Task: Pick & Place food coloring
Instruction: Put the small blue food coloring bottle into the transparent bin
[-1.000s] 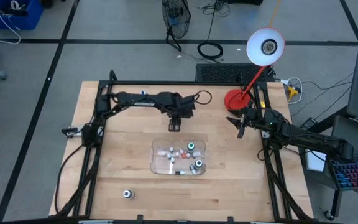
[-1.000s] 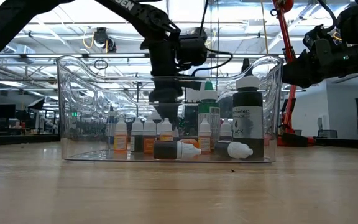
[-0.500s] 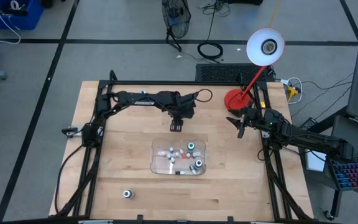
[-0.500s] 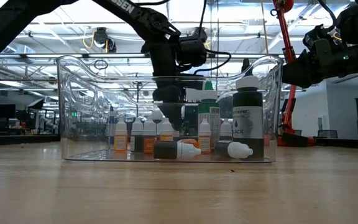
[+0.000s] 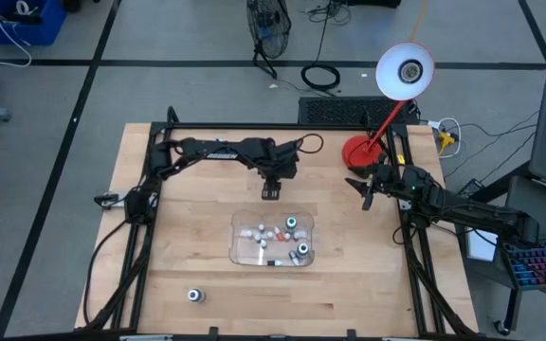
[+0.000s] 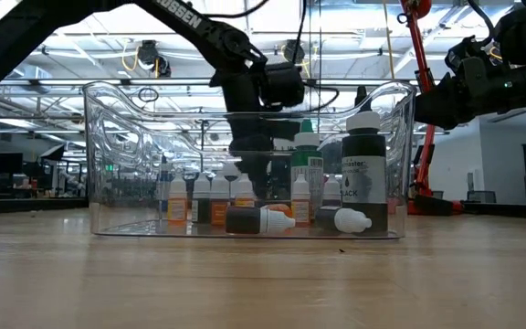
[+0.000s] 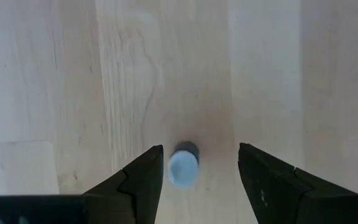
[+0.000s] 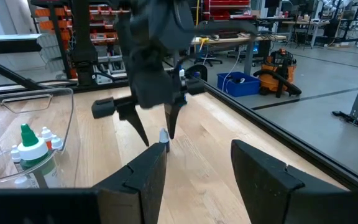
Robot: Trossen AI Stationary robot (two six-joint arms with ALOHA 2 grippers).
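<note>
A tiny food coloring bottle with a pale cap [image 7: 183, 167] stands upright on the bare wood, on the far side of the clear tray [image 5: 236, 237]. My left gripper [image 7: 199, 155] points down over it. Its open fingers stand on either side of the bottle, which is nearer one finger; a narrow gap shows between them. The right wrist view shows the same bottle [image 8: 163, 135] under the left gripper [image 8: 158, 132]. The tray holds several small whitish bottles [image 6: 217, 196] and larger dark ones [image 6: 363, 178]. My right gripper [image 5: 366, 192] waits open at the table's right edge.
One more bottle [image 5: 194, 296] stands alone near the table's front left. A red lamp base [image 5: 358, 152] stands at the far right, with its white lamp head [image 5: 405, 71] above. Bare wood lies between the tray and the left gripper.
My left gripper has tipped a little, and its fingertips have swung slightly toward the table's right over the small bottle. Its fingers stay as wide apart as before. The bottle and the tray have not moved.
</note>
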